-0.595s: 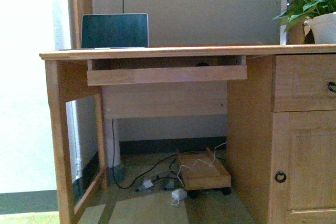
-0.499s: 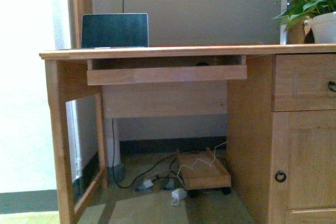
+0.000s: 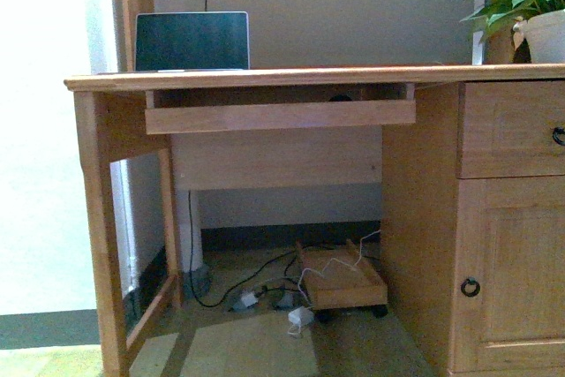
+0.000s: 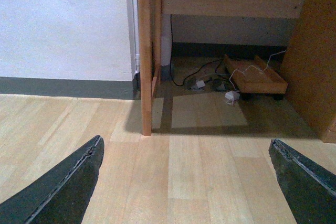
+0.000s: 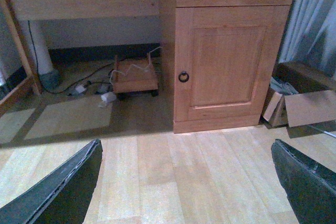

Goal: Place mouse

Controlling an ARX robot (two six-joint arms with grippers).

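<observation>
Neither arm shows in the front view. A small dark hump (image 3: 340,97) peeks over the front board of the pull-out tray (image 3: 280,116) under the desk top; too little of it shows to tell whether it is the mouse. In the left wrist view my left gripper (image 4: 185,142) is open over bare wooden floor, in front of the desk's left leg (image 4: 145,51). My right gripper (image 5: 186,144) is open too, low over the floor before the cabinet door (image 5: 219,64). Nothing lies between either pair of fingers.
A laptop (image 3: 192,41) stands open on the wooden desk (image 3: 309,78) at the left, and a potted plant (image 3: 528,6) at the right. Under the desk are cables and a small wheeled wooden stand (image 3: 340,282). Cardboard pieces (image 5: 302,106) lie right of the cabinet.
The whole front view has shifted a little: the desk and the things under it now sit slightly higher in the frame. Nothing on the desk has moved.
</observation>
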